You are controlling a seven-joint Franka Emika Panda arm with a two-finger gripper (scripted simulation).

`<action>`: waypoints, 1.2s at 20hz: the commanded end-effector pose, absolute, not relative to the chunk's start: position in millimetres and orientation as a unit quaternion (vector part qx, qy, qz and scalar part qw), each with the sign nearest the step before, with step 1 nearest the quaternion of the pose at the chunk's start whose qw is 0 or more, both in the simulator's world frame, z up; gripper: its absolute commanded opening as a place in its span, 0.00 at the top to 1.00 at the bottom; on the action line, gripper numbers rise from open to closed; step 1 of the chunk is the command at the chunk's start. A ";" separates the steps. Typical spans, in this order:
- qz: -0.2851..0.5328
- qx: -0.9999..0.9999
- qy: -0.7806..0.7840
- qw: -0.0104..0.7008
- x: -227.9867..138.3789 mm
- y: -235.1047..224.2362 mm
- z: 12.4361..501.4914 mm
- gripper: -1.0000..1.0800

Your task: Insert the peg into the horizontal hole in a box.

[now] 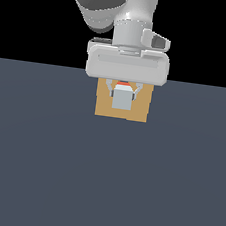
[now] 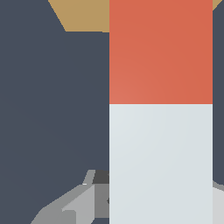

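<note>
The tan box (image 1: 104, 106) stands on the dark floor, partly covered by my gripper (image 1: 123, 92). The gripper is shut on the peg (image 1: 122, 99), which points end-on at me: I see its pale grey end face with a sliver of orange-red above it. The peg sits in front of the box's upper middle, and the hole is hidden behind it. In the wrist view the peg (image 2: 160, 131) runs from its pale part to its orange-red section (image 2: 160, 48), which reaches toward the tan box (image 2: 81, 15). A grey finger (image 2: 83, 203) shows on each side of the peg.
The dark grey-blue floor (image 1: 100, 184) spreads all around the box. The arm's white links (image 1: 123, 15) rise above the gripper against the black background.
</note>
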State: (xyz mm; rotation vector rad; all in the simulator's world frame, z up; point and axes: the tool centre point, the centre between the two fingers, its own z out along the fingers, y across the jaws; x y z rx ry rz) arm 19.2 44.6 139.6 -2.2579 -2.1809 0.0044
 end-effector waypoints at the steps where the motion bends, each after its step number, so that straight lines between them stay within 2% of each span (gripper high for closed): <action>1: 0.000 -0.723 -0.691 0.000 19.5 54.3 147.7 1.00; 24: 0.000 -0.725 -0.689 0.001 21.5 74.0 152.3 1.00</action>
